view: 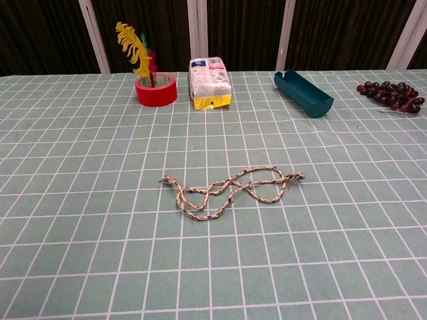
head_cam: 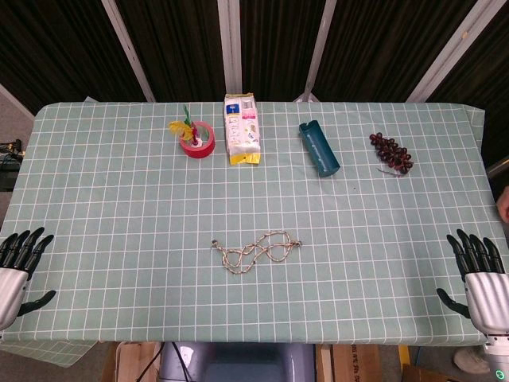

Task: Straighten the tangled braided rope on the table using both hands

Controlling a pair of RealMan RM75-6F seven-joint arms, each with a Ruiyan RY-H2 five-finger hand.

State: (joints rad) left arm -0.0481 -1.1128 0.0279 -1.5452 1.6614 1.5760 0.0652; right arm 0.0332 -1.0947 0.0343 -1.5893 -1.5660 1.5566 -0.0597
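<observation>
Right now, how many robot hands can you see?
2: the left hand at the table's near-left edge, the right hand at its near-right edge, both far from the rope.

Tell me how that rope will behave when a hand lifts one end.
The rope lies in loose crossing loops, so it is probably floppy and will trail rather than lift whole. It looks thin, likely light. The crossings may snag, so the loops might drag along.

table [head_cam: 95, 199]: green checked cloth | backdrop [head_cam: 64, 40]: dark panels (pale struts)
</observation>
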